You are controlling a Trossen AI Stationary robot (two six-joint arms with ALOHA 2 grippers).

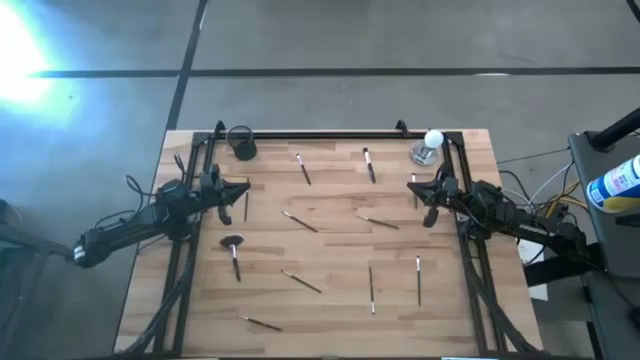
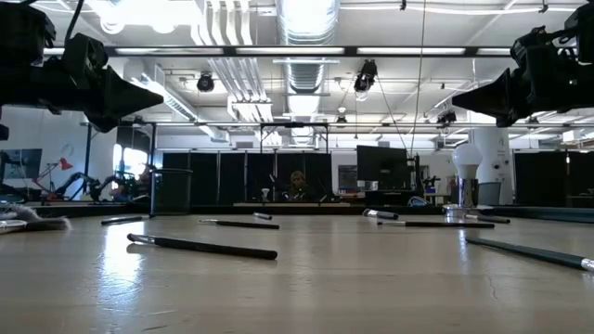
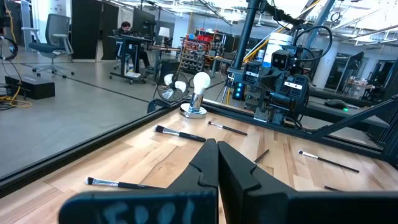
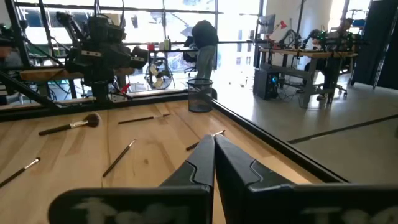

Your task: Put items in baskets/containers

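Overhead, the brushes (image 1: 301, 222) lie scattered flat across the wooden table (image 1: 330, 320) — the one with the wide round dark head (image 1: 232, 243) near the left side — and none is inside the small black cup (image 1: 241, 142), which stands upright at the far left corner. Both the left gripper (image 1: 244, 189) and the right gripper (image 1: 416, 187) hang above the table's two sides with fingers pressed together, holding nothing — well apart from each other.

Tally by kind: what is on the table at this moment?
Thin brushes: 10
Wide-headed brush: 1
Black cup: 1
White ball on a base: 1
Total: 13
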